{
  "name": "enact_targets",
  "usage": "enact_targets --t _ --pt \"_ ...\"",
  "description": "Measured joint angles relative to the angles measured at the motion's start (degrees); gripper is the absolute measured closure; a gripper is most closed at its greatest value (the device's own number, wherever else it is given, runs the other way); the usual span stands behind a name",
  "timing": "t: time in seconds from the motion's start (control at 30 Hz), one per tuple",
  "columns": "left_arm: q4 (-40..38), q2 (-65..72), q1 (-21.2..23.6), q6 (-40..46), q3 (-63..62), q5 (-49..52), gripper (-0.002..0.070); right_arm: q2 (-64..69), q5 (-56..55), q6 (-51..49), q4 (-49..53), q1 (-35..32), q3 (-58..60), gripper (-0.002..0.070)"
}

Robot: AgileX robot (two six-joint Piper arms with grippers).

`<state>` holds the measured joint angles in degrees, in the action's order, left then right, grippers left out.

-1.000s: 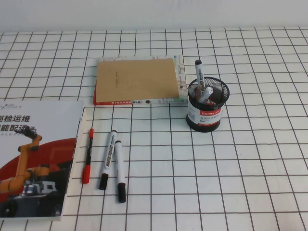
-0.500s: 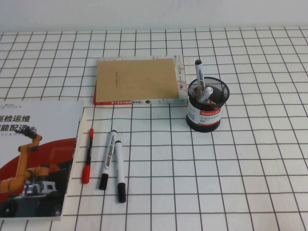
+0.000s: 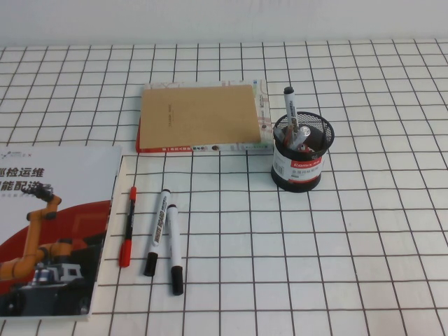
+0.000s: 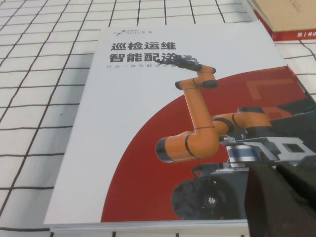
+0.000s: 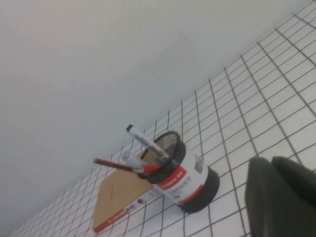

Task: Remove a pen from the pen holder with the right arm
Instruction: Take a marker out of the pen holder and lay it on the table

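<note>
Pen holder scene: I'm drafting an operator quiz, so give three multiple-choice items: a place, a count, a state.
1. Next to the brown book, the pen holder stands: A. to its right; B. to its left; C. on top.
2. Pens lying loose on the table: A. one; B. three; C. five.
3. The right gripper is: A. shut, short of the pen holder; B. clamped on a pen; C. open around the pen holder.
Key: 1 A, the high view shows it right of the book. 2 B, a red pen and two black-capped markers. 3 A, it hangs shut, apart from the pen holder. The left gripper hovers short of the booklet.
</note>
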<state>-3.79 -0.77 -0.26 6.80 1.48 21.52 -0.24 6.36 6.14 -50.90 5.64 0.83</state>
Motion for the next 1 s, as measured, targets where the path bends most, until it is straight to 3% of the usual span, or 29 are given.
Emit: enact_targets --t 0.43,0.63,0.8,1.0 --pt "0.0 0.0 0.0 0.0 0.0 0.0 0.0679 29.2 17.7 0.6 13.0 -0.1 -21.5 0.0692" --pt "0.0 0.0 0.0 0.0 0.0 0.0 0.0679 43.0 22.1 6.1 14.3 -0.1 -29.8 0.0692" --pt "0.0 0.0 0.0 0.0 0.0 0.0 0.0679 50.7 17.1 8.5 13.9 1.9 -31.1 0.0692" --pt "0.0 0.0 0.0 0.0 0.0 0.0 0.0679 59.0 -0.6 8.6 14.3 15.7 -31.4 0.0692"
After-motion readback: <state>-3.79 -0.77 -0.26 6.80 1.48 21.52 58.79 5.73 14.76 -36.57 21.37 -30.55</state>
